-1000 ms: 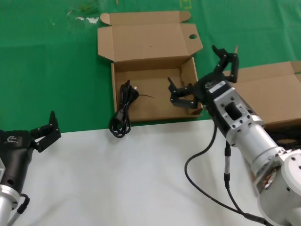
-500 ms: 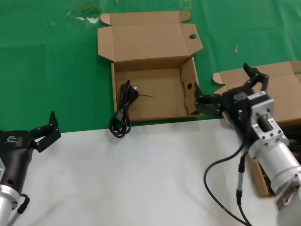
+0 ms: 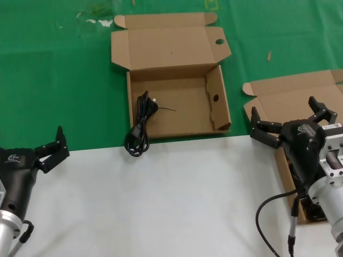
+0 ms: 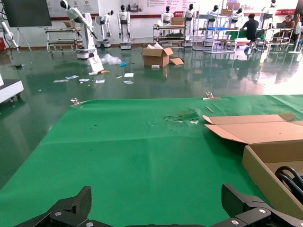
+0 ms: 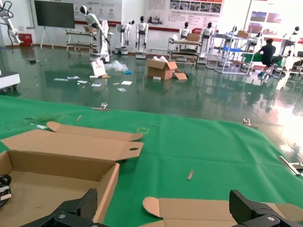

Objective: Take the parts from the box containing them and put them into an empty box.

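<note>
At the far left of the head view we find the left gripper (image 3: 52, 146), low over the white table (image 3: 161, 203) near its green-mat edge, its fingers spread apart and holding nothing; this arm is simply parked there. In its wrist view the same two fingertips (image 4: 71, 210) stand wide, with green mat (image 4: 132, 156) beyond them.

Moving right, we come to one black power cable (image 3: 140, 128), a looped bundle draped over the near wall of the box with finger holes (image 3: 177, 85) — its plug end lies inside on the box floor, its loop hangs outside and reaches down to the edge of the white table. This box sits open on the green mat, its lid folded back, a round hole showing in the lid corner and another in the right side wall. The rest of its floor is bare cardboard.

Farther right, we see the right gripper (image 3: 289, 126) hovering at the far left corner of the plain-lidded box (image 3: 300, 93), its jaws wide apart and empty. Under the arm, inside that box, we can make out dark cables (image 3: 313, 209), mostly hidden by the wrist. The right wrist view shows both boxes ahead and the fingertips (image 5: 71, 213) set far apart.
</note>
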Robot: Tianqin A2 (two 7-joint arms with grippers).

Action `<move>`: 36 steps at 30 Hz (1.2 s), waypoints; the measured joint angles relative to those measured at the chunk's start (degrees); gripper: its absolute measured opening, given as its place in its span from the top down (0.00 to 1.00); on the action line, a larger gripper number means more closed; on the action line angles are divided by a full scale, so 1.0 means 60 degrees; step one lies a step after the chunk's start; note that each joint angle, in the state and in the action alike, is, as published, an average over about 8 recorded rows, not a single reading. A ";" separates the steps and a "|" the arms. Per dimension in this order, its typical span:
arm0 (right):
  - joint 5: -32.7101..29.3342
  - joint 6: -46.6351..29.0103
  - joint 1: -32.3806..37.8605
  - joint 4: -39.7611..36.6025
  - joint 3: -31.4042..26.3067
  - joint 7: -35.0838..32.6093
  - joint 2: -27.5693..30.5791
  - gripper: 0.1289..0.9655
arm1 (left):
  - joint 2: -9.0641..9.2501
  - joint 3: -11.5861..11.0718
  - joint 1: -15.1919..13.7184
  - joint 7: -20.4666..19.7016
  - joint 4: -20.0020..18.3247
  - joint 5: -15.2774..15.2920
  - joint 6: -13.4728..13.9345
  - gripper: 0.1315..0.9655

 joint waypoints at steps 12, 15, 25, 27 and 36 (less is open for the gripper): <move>-0.0044 -0.0015 -0.0040 0.0007 0.0053 0.0069 -0.0015 0.00 | 0.0000 0.0000 0.0000 -0.0003 0.0000 0.0000 0.0000 0.00; -0.0044 -0.0015 -0.0040 0.0007 0.0053 0.0069 -0.0015 0.00 | 0.0000 0.0000 0.0000 -0.0003 0.0000 0.0000 0.0000 0.00; -0.0044 -0.0015 -0.0040 0.0007 0.0053 0.0069 -0.0015 0.00 | 0.0000 0.0000 0.0000 -0.0003 0.0000 0.0000 0.0000 0.00; -0.0044 -0.0015 -0.0040 0.0007 0.0053 0.0069 -0.0015 0.00 | 0.0000 0.0000 0.0000 -0.0003 0.0000 0.0000 0.0000 0.00; -0.0044 -0.0015 -0.0040 0.0007 0.0053 0.0069 -0.0015 0.00 | 0.0000 0.0000 0.0000 -0.0003 0.0000 0.0000 0.0000 0.00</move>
